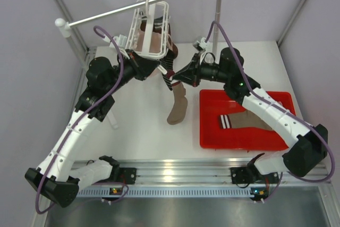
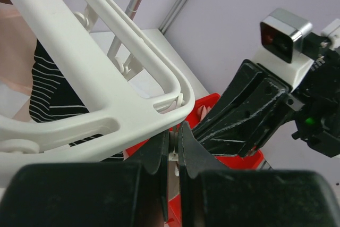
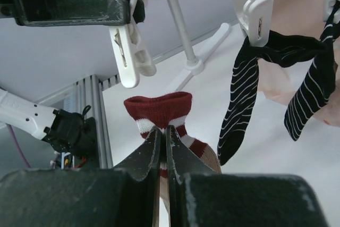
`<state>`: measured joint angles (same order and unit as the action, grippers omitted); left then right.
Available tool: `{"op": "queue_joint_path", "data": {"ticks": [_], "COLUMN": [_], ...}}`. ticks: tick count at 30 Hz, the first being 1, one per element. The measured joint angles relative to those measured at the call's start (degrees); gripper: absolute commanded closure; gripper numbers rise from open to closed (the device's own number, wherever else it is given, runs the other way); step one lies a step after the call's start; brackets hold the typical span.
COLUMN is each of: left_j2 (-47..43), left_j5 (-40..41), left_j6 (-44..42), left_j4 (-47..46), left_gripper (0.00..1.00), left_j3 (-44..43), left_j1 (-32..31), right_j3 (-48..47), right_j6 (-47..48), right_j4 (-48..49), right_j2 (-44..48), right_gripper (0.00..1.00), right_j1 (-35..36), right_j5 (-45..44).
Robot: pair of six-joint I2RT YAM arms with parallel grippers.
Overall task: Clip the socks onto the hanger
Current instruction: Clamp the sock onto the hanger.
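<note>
The white hanger [image 1: 150,31] hangs from the rail, with dark striped socks [image 3: 241,99] and a pale pink sock [image 3: 303,3] clipped to it. My left gripper [image 1: 158,70] is under the hanger's near corner [image 2: 106,78], shut on the top of a white clip [image 3: 129,51]. My right gripper [image 3: 163,130] is shut on the dark red, white-striped cuff [image 3: 159,106] of a taupe sock [image 1: 178,107]. That sock dangles to the table just below the clip. The two grippers nearly touch tip to tip. Another taupe sock [image 1: 249,122] lies in the red tray [image 1: 208,131].
The long white rail [image 1: 106,13] on poles crosses the back, with one pole [image 1: 217,17] close behind my right arm. The red tray sits under the right forearm. A small white piece [image 1: 113,120] lies on the table by the left arm.
</note>
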<state>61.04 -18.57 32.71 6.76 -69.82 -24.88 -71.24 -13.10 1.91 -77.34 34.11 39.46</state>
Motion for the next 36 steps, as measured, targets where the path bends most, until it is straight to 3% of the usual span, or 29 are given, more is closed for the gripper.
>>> {"op": "queue_joint_path", "data": {"ticks": [13, 36], "left_j2": [0.00, 0.74], "left_j5": [-1.77, -1.97], "left_j6": [1.07, 1.68], "left_j4": [-2.08, -2.38], "left_gripper": [1.00, 0.99], "left_j3": [0.48, 0.79], "left_j1": [0.04, 0.04], "right_j3": [0.00, -0.48], "right_j6": [-4.39, -6.80], "right_j4": [5.86, 8.00], "right_j2": [-3.45, -3.48], "right_gripper": [1.00, 1.00], "right_j1": [1.20, 2.56], "right_j5": [-1.07, -0.37]}}
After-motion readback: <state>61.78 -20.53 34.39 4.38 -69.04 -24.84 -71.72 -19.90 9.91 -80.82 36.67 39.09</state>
